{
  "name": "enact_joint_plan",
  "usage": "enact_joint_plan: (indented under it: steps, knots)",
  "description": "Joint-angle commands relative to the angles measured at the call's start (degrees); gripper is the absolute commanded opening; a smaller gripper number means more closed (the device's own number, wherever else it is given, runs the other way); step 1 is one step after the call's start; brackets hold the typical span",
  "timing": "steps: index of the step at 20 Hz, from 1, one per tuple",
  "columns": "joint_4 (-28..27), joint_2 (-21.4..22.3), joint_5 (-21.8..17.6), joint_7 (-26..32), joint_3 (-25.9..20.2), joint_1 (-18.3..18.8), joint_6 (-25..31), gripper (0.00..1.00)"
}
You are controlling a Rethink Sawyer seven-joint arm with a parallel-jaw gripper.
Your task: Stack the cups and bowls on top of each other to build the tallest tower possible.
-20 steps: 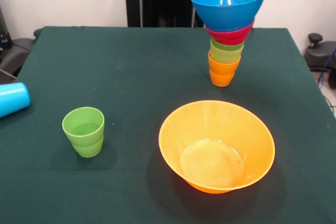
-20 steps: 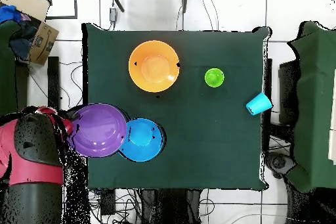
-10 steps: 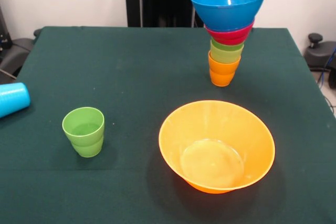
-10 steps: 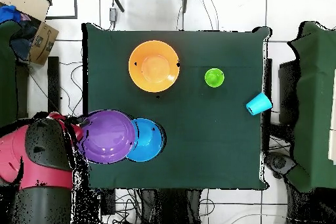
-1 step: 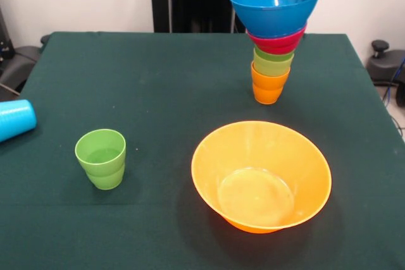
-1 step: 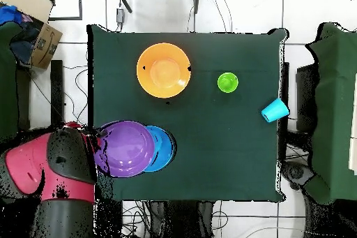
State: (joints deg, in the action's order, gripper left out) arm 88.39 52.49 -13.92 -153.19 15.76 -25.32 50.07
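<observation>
One red and black arm (image 6: 59,179) reaches in over the table's edge in the overhead view, and a wide, shallow purple bowl (image 6: 125,149) hangs at its end. The gripper itself is hidden by the arm and the bowl, so I cannot tell how it stands or whether it grips the rim. From the front only the bowl's glossy, rounded underside shows at the top edge, up in the air and a little to one side of the tower's top.

From above, the purple bowl covers much of the blue bowl (image 5: 274,6) that crowns the tower (image 5: 273,42), leaving a crescent of blue showing on one side. The tower is a nested column that flares upward: a small orange cup (image 5: 268,86) on the cloth, a lime green cup (image 5: 273,62) in it, a small red bowl (image 5: 277,40) above, and the smooth, shiny blue bowl on top.

Near the tower sits the much larger orange bowl (image 5: 261,175), upright, glossy and slightly translucent, with a flat round bottom. Well apart from it stands the lone green stepped cup (image 5: 101,157), upright, its wall narrowing in a ledge. A light blue cup (image 5: 15,119) lies on its side at the edge of the dark green tablecloth (image 5: 158,86), which is matte.

A cardboard box (image 6: 36,29) sits off the table at a corner of the overhead view, and cables (image 6: 77,88) trail over the pale floor around it.
</observation>
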Motion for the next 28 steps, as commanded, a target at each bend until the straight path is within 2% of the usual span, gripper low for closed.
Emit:
enact_joint_plan:
  steps: [1,28]
  knots:
    - [6.4,0.2,-5.4,13.2,-6.3,1.8,-0.4,0.0]
    - [9.9,4.4,-12.4,14.3,-7.6,5.9,0.3,0.0]
